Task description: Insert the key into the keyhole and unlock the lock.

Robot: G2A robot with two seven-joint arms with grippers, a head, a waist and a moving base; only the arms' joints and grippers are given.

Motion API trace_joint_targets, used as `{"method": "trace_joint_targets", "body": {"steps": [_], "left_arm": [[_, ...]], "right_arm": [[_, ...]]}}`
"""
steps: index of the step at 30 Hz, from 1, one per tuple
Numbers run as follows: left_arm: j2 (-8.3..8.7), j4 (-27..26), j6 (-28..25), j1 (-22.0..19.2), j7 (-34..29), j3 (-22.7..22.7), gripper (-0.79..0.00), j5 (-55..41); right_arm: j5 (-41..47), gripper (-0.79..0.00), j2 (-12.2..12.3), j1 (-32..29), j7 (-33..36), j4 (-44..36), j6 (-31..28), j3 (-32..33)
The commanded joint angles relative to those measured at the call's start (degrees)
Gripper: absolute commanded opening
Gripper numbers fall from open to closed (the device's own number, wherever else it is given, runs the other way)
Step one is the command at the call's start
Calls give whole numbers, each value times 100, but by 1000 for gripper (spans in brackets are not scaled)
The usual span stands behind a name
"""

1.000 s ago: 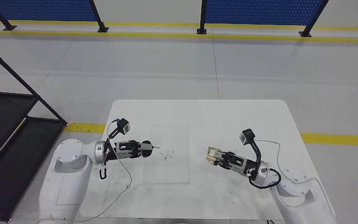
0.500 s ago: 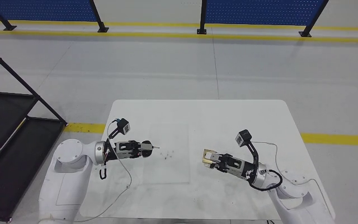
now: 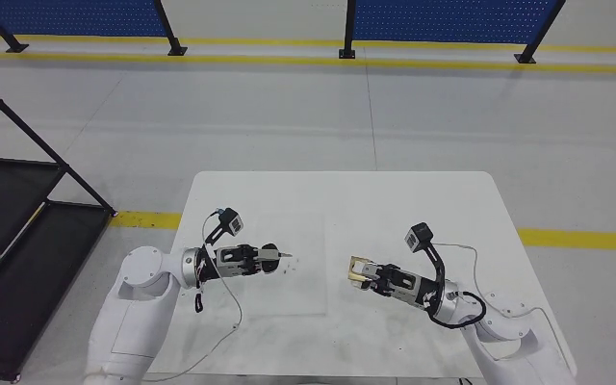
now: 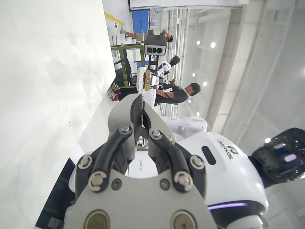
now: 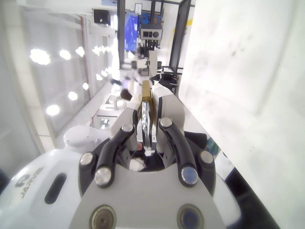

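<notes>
My left gripper (image 3: 272, 255) is shut on a thin silver key (image 3: 286, 255), whose blade sticks out toward the table's middle. In the left wrist view the key (image 4: 142, 106) is pinched between the dark pads, pointing at the far brass lock (image 4: 147, 81). My right gripper (image 3: 371, 272) is shut on that brass padlock (image 3: 358, 269), held above the table with its end facing the key. In the right wrist view the lock (image 5: 145, 106) stands edge-on between the two fingers (image 5: 164, 107). A gap of bare table separates key and lock.
The white table (image 3: 404, 207) carries a few small dark specks (image 3: 289, 269) between the arms. A black metal rack (image 3: 38, 221) stands off the table's left side.
The left arm has swung toward the middle, carrying the key closer to the lock. The right gripper with the lock shifted slightly leftward a second ago, then held still.
</notes>
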Motion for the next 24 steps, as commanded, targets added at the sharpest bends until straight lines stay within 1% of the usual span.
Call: {"method": "trace_joint_targets", "body": {"steps": [1,8,16,24], "left_arm": [[-9,54,-21,-81,49,216,-785,36],[-37,144,-112,-366,220,765,-785,17],[-58,229,-236,-661,414,1193,-785,-27],[-63,197,-322,-810,499,1537,-785,-28]], "right_arm": [[0,-785,0,0,0,0,0,0],[0,-785,0,0,0,0,0,0],[0,-785,0,0,0,0,0,0],[0,-785,0,0,0,0,0,0]]}}
